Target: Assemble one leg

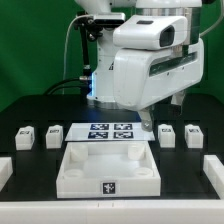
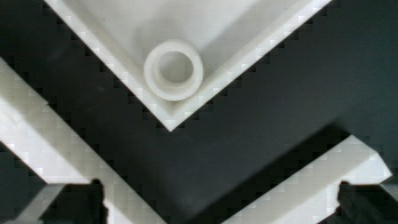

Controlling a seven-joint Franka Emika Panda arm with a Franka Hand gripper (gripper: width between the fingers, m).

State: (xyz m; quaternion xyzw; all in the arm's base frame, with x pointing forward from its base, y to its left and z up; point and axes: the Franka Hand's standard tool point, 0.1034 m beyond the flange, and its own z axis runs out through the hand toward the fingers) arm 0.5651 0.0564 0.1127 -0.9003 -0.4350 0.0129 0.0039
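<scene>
Several small white legs with square markers stand on the black table: two at the exterior view's left (image 1: 26, 137) (image 1: 53, 133) and two at its right (image 1: 167, 133) (image 1: 192, 133). The large white tray-like base (image 1: 72, 172) lies at the front middle. My gripper (image 2: 214, 205) hangs high over the table just right of the base; in the exterior view both its fingers show below the arm's white body (image 1: 150, 60). In the wrist view its dark fingertips (image 2: 75, 198) stand far apart with nothing between them. A corner of the base with a round hole (image 2: 173, 68) lies below. No leg shows in the wrist view.
The marker board (image 1: 108, 133) lies flat behind the base. White blocks stand at the table's far left (image 1: 5, 170) and far right (image 1: 212, 172) edges. The arm's column and cables rise at the back.
</scene>
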